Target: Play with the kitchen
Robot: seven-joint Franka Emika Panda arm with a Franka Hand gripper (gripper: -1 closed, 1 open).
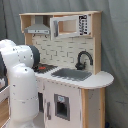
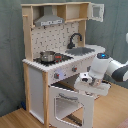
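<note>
Gripper (image 2: 86,78) close before kitchen (image 2: 60,60) front panel. Open oven door (image 2: 70,102) juts out directly below gripper, blocking descent. Pot (image 2: 48,56) occupies stovetop above-left. Floor (image 2: 115,107) beyond open.

No text, label or number can be read anywhere (neither exterior view offers any).

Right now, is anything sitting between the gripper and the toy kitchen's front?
Nothing visible does. In the second exterior view the gripper is right at the kitchen, just above the open oven door and below the knobs, with no object between them.
</note>
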